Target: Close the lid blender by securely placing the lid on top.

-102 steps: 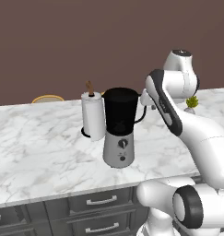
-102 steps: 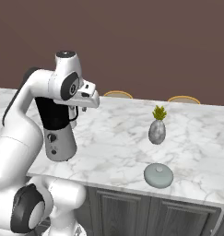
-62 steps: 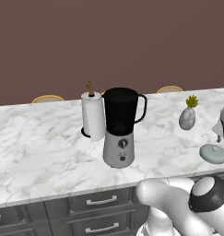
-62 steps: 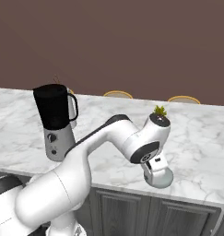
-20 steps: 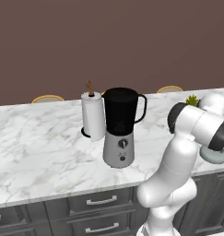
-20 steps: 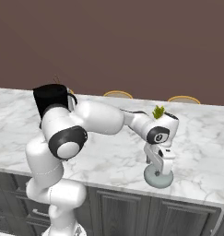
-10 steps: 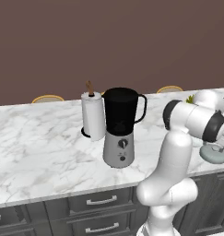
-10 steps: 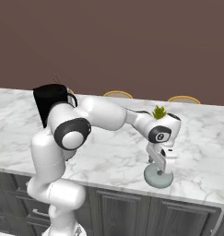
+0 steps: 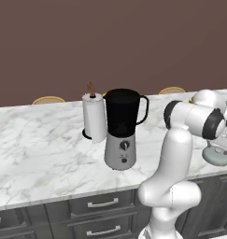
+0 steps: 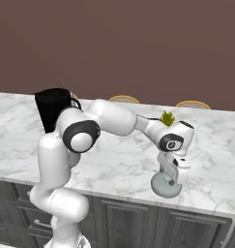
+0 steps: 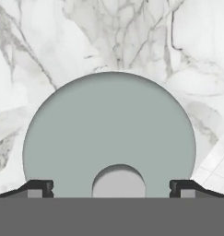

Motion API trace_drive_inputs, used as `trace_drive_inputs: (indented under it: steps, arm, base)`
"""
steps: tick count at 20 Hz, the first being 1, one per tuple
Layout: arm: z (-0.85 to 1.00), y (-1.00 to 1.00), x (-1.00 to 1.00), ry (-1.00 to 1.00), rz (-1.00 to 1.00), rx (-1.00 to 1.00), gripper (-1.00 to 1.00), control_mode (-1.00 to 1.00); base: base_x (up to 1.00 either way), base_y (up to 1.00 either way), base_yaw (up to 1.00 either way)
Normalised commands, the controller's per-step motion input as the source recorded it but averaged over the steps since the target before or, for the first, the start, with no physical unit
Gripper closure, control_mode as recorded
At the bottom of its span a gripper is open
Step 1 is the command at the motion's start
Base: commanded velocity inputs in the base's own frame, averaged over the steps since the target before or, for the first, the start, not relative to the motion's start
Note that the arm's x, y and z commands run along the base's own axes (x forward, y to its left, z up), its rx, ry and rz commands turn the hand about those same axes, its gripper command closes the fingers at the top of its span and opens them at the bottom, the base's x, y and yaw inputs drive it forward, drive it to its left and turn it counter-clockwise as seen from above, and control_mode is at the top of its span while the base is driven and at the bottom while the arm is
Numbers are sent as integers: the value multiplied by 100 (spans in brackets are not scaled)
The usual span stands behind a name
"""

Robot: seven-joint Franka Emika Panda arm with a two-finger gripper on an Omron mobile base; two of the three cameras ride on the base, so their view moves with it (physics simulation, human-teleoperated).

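Observation:
The blender (image 9: pixel 122 126), a black jar with a loop handle on a silver-grey base, stands open-topped at mid counter; in the right base view its jar (image 10: pixel 50 107) is partly behind my arm. The lid (image 10: pixel 163 187), a round pale grey cap, lies flat near the counter's front right edge (image 9: pixel 216 156). My gripper (image 10: pixel 170 175) points straight down just above it. In the hand view the lid (image 11: pixel 109 129) lies directly below, its central knob (image 11: pixel 119 182) between my fingertips (image 11: pixel 39 188). The jaws stand wide open, with nothing held.
A white paper towel roll (image 9: pixel 95 116) stands right beside the blender on its left. A small potted plant (image 10: pixel 166 118) sits behind the lid, close to my wrist. The counter's front edge (image 10: pixel 138 196) runs just before the lid. Chair backs (image 9: pixel 48 99) show beyond the counter.
The arm has swung from the blender over to the lid on the right. Over the last second the hand has settled slightly lower over the lid, jaws staying open.

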Motion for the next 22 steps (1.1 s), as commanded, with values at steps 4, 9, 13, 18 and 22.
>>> trace_drive_inputs:
  steps: [4, 9, 13, 18, 22]
  arm:
    - [-12, -3, 4, 0, 0, 0, -100, -100]
    - [-11, 4, 10, 0, 0, 0, -100, -100]
    - [-10, 41, 7, 0, 0, 0, -100, -100]
    - [-8, 46, 0, 0, 0, 0, 100, -100]
    - [-10, 16, 0, -4, 0, 0, 100, -100]
  base:
    - [0, 0, 0]
    - [0, 0, 0]
    - [0, 0, 0]
    - [0, 0, 0]
    - [0, 0, 0]
